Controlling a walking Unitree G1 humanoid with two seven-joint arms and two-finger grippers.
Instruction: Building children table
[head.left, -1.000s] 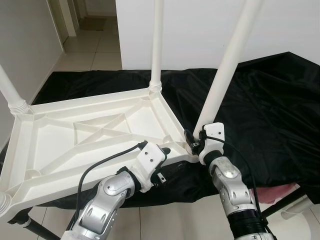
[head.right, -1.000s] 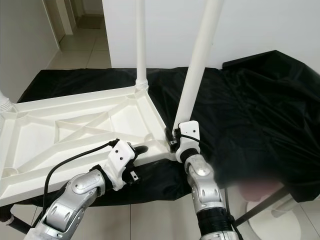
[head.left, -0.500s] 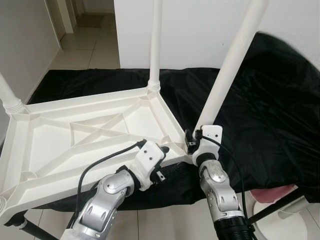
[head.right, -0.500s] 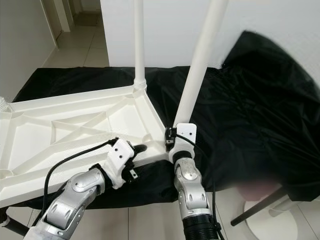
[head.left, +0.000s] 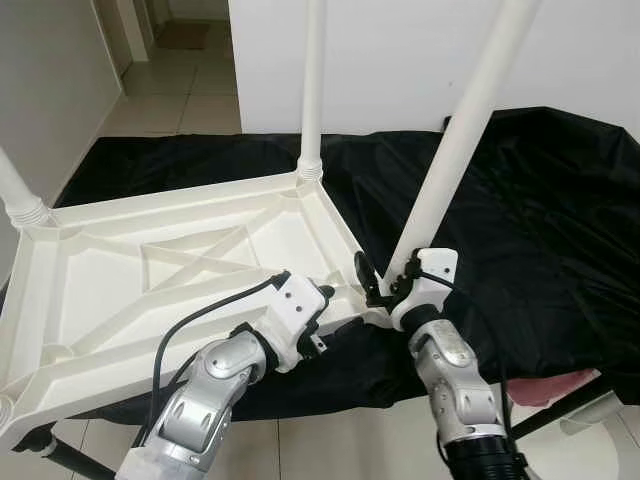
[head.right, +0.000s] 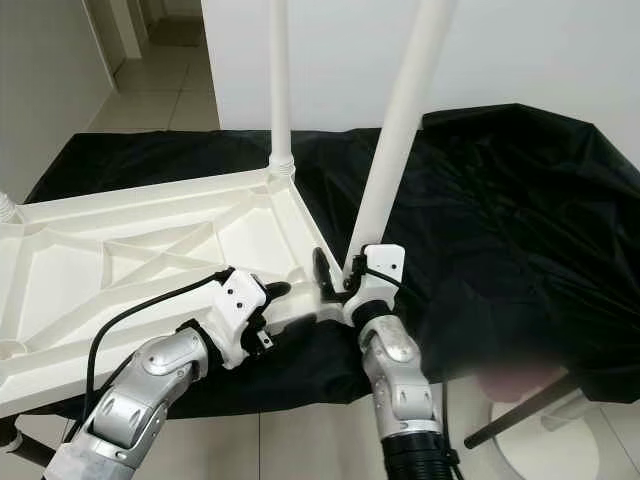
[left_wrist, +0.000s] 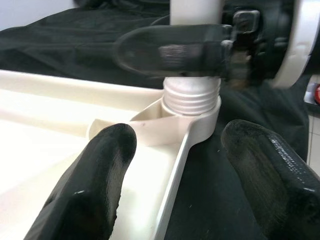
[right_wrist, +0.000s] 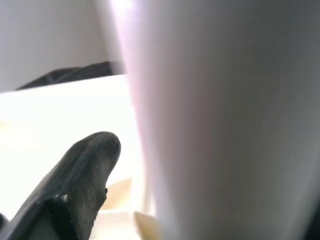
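Note:
A white plastic table (head.left: 180, 265) lies upside down on black cloth, its legs pointing up. One leg (head.left: 313, 90) stands at the far corner, another (head.left: 18, 190) at the left, and a third (head.left: 462, 140) rises tilted from the near right corner. My right gripper (head.left: 385, 285) is open at that leg's threaded base (left_wrist: 192, 97), one black finger (head.left: 361, 274) splayed out beside it and the other hidden behind the leg. My left gripper (left_wrist: 177, 145) is open, its fingers (left_wrist: 100, 165) wide apart over the table's rim just left of the same corner.
The black cloth (head.left: 540, 220) drapes over a low stand and spreads far to the right. A white wall (head.left: 400, 60) is behind, with a tiled hallway (head.left: 190, 60) at the upper left. A pink and white object (head.left: 565, 385) and a black strut (head.left: 560, 405) sit at the lower right.
My right gripper's finger has swung away from the leg base. The cloth's right edge, lifted half a second ago, has settled. My left gripper edged closer to the corner.

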